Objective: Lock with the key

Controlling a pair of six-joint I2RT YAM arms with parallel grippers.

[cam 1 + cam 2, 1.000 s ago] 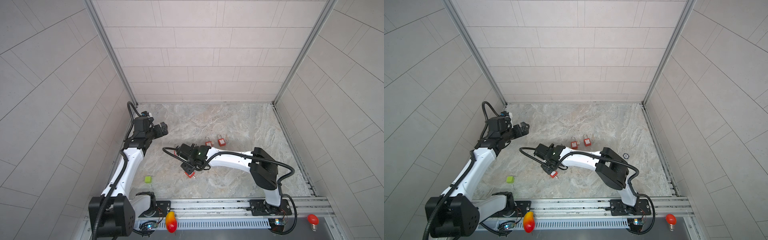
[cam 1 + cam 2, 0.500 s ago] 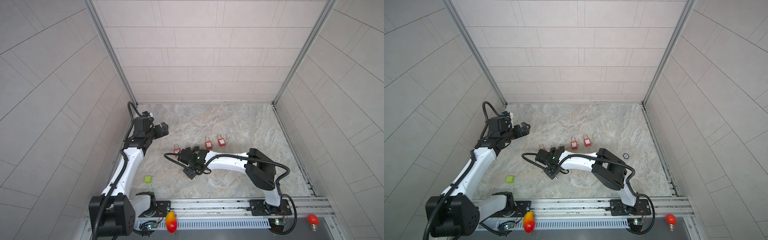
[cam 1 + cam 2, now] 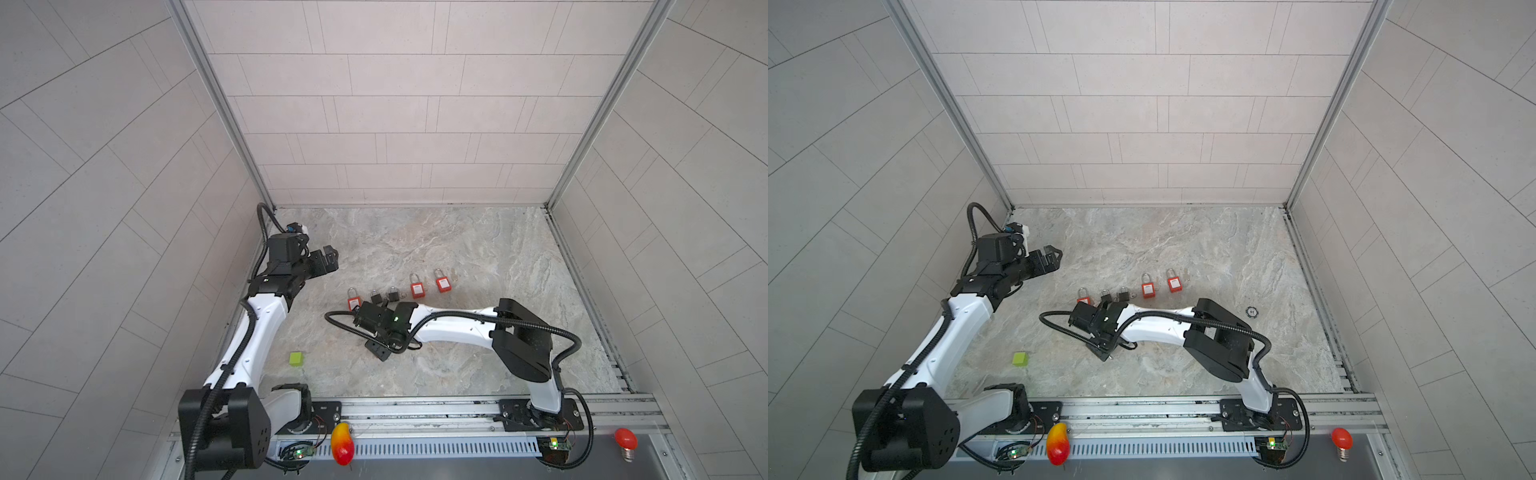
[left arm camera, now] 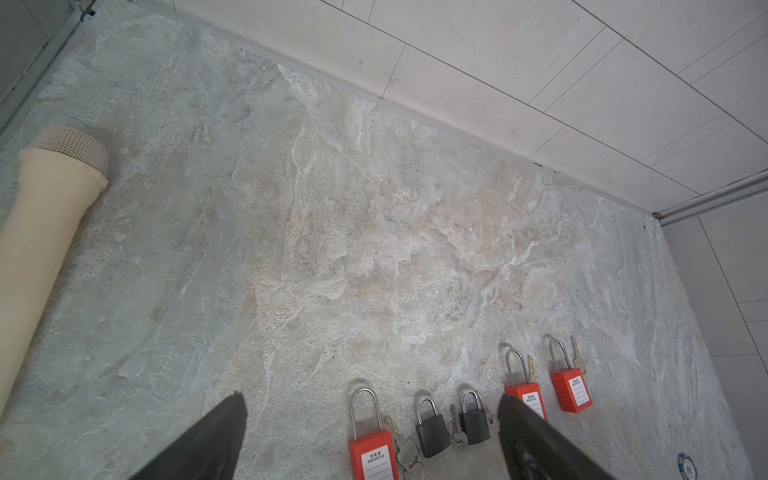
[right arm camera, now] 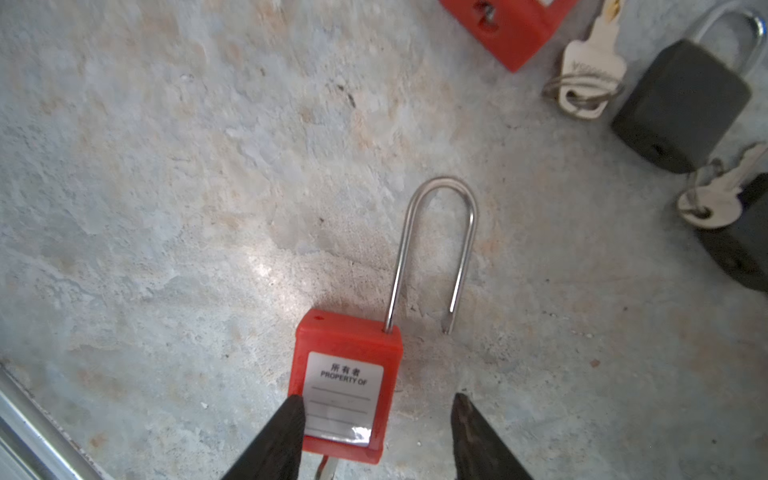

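The table point(image 3: 457, 249) is carrying everything. The right arm point(image 3: 453, 328) is reaching to left of the middle, and in both top views its wrist is hiding the lock.

The right wrist view is showing the lock point(image 5: 345, 374) lying flat, sticker up, near a row of other padlocks. Its red body is squarish. Its long steel shackle point(image 5: 436, 249) is standing open: one leg is sitting in the body, and the free leg is hanging beside it, off its hole. A bit of metal is showing at the body's base, but I cannot tell whether it is the key.

The white sticker is reading "所有者 PROPERTY OF" over blank lines.

The right gripper point(image 5: 376, 399) is straddling the body, fingers partly apart. One fingertip is overlapping a corner and the other is standing clear, with bare table between, so it is gripping nothing. The left gripper point(image 4: 372, 397) is hovering spread wide and empty, well apart from the lock.

In the row, three red locks point(image 3: 417, 288) and two black locks point(image 3: 376, 297) are lying with keys point(image 5: 590, 70) beside them. The red ones are bearing white stickers too small to read. A green cube point(image 3: 296, 358) is sitting near the left arm.
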